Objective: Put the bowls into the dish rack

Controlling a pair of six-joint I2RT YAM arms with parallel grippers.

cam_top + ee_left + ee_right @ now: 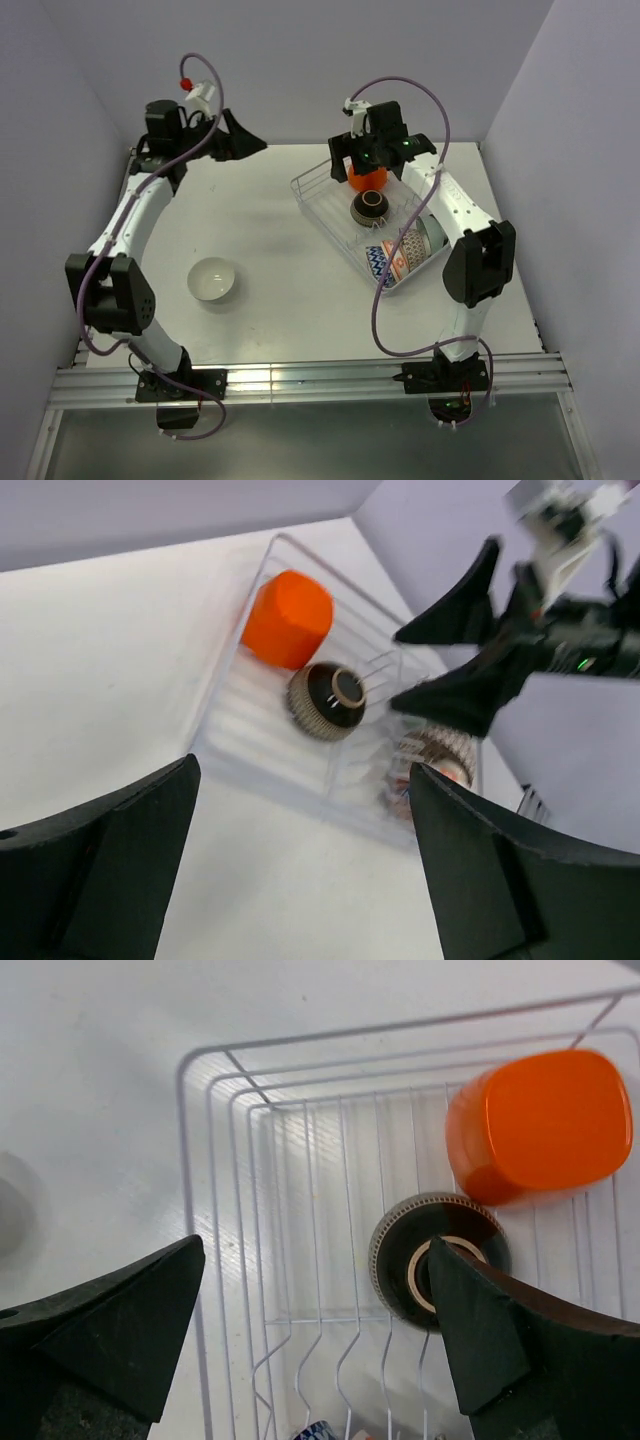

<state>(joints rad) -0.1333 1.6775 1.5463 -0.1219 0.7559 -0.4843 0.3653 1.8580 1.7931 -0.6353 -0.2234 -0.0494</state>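
The wire dish rack [312,192] stands at the right middle of the table. In it are a plain orange-red bowl [366,179] at the far end, a dark brown bowl [369,207], and at the near end a blue zigzag bowl [378,263], a patterned orange bowl [402,254] and a pale bowl [432,236]. A plain white bowl [212,279] sits upright on the table at the left. My right gripper [369,160] hovers open and empty over the rack's far end [316,1255], above the dark brown bowl [430,1265] and orange-red bowl [540,1125]. My left gripper [250,141] is open and empty at the far left [302,780].
The left wrist view shows the rack [250,735], the orange-red bowl [288,618], the dark brown bowl [327,701], a grey-brown patterned bowl [440,748] and my right gripper's fingers [455,695] over them. Walls enclose the table at the back and sides.
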